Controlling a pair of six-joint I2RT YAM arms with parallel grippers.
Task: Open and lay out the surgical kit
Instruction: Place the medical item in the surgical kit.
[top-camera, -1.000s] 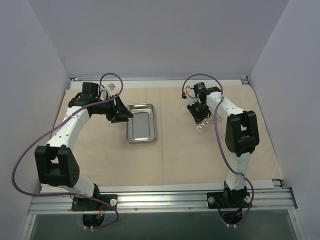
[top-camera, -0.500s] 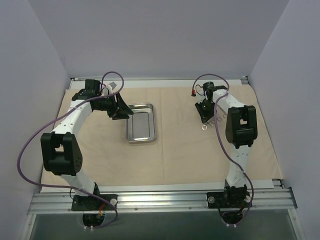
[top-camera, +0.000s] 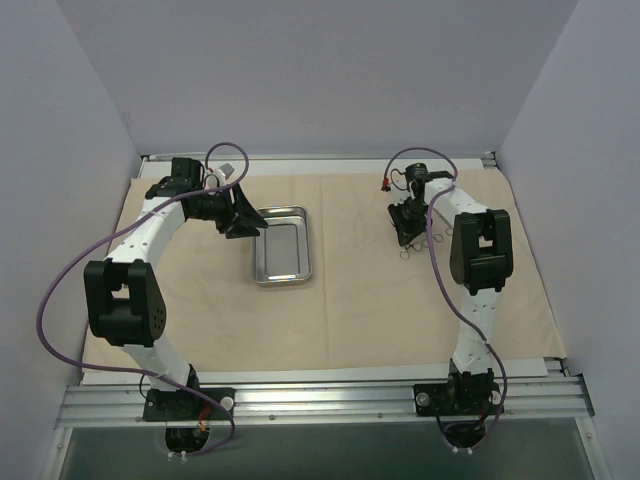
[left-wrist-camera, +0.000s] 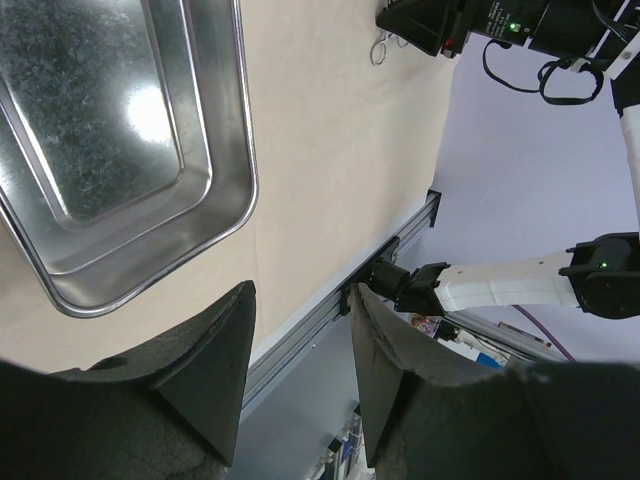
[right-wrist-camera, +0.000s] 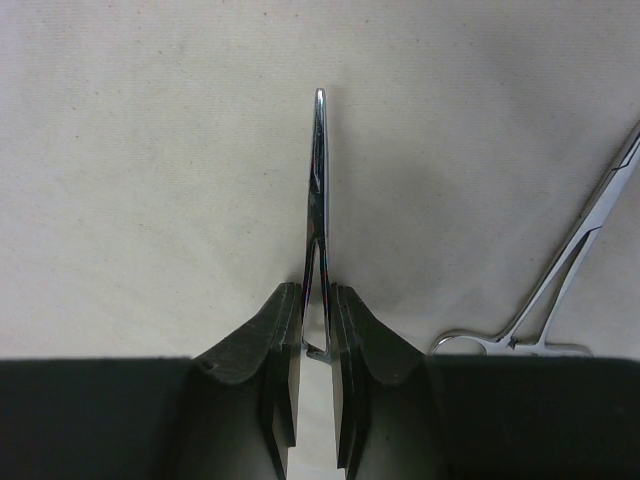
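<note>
A: Top view, entry one: wrap (top-camera: 350, 310) spread flat, tray (top-camera: 285, 255) on it, left of centre. What do we log as changed?
B: Right gripper (top-camera: 405, 232) has come down to the wrap. Left gripper (top-camera: 248, 222) barely moved, at the tray's far corner.
A: Left wrist?
B: Jaws half apart, nothing between; tray just beside.
A: Right wrist?
B: Jaws pinched on forceps (right-wrist-camera: 318, 180), tip over the wrap. A second pair (right-wrist-camera: 560, 280) lies alongside. We judge set-down is close.
</note>
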